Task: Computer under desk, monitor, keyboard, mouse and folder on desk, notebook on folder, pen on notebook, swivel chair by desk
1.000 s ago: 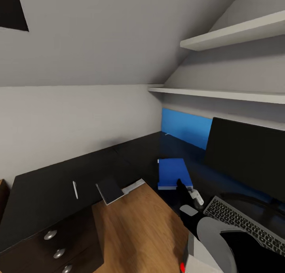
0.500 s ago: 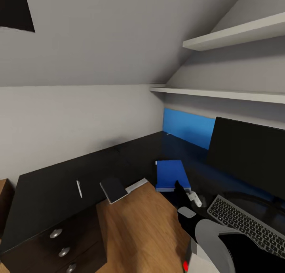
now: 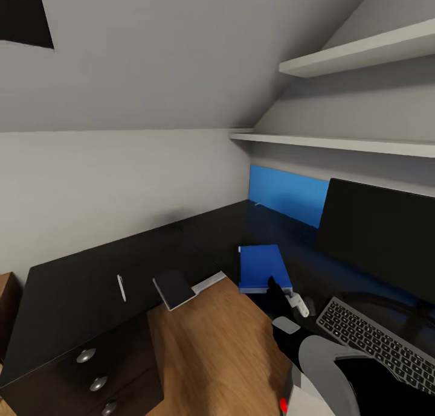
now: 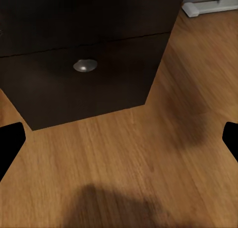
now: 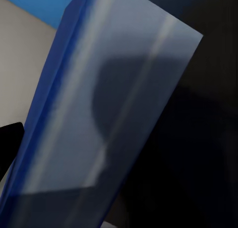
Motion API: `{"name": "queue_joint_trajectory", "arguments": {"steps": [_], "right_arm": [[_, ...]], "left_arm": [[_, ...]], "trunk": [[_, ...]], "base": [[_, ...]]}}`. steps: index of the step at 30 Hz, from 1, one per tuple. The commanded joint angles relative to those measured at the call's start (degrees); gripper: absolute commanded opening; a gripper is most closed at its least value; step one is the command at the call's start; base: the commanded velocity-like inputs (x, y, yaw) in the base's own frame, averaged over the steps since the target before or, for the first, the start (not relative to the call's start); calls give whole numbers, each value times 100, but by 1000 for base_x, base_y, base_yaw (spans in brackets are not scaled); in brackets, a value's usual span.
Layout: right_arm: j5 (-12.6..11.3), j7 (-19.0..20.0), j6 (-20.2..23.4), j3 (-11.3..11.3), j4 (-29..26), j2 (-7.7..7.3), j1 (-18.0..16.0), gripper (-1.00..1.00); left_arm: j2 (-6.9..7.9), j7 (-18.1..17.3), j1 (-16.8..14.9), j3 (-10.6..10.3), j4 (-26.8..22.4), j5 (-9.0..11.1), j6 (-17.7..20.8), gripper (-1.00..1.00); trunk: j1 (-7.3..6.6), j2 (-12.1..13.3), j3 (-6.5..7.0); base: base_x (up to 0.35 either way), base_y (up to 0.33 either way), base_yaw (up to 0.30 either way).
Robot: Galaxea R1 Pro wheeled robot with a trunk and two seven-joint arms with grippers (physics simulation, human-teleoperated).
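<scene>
Head view: no writing is readable anywhere. The blue folder (image 3: 262, 267) lies flat on the black counter (image 3: 90, 283), left of the monitor (image 3: 377, 235) and beyond the keyboard (image 3: 377, 343). The right gripper (image 3: 277, 288) sits at the folder's near edge; whether its jaws are apart I cannot tell. The notebook (image 3: 173, 288) and pen (image 3: 121, 287) lie further left, well apart from it.

Left wrist view: the left jaws stand wide apart over wooden floor (image 4: 148, 163), near the drawer unit (image 4: 84, 64).

Right wrist view: the folder (image 5: 104, 114) looms close, blurred.
</scene>
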Motion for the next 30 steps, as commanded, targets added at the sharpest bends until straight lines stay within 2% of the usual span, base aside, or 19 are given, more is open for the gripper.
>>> {"name": "queue_joint_trajectory", "arguments": {"steps": [1,8,15,22,30], "right_arm": [[-63,54,-17,5,9,0,9,-100],[-82,11,-60,-6,3,28,74,-100],[-215,-146,-489,-34,-3,45,83,-100],[-269,-163,-599,-25,-24,50,83,-100],[-271,-168,-602,-31,-37,70,83,-100]], "left_arm": [[-1,-54,-3,44,5,13,-11,100],[-1,-53,-5,45,5,7,-11,100],[-1,-56,-4,45,4,11,-14,100],[-1,-62,-4,45,5,12,-19,100],[-3,-62,-6,44,5,12,-13,100]], "trunk": [[0,-4,-6],[0,-4,-6],[0,-4,-6],[0,-4,-6],[176,-325,-150]], "base": [[0,0,0],[0,0,0],[0,0,0],[0,0,0],[0,0,0]]}}
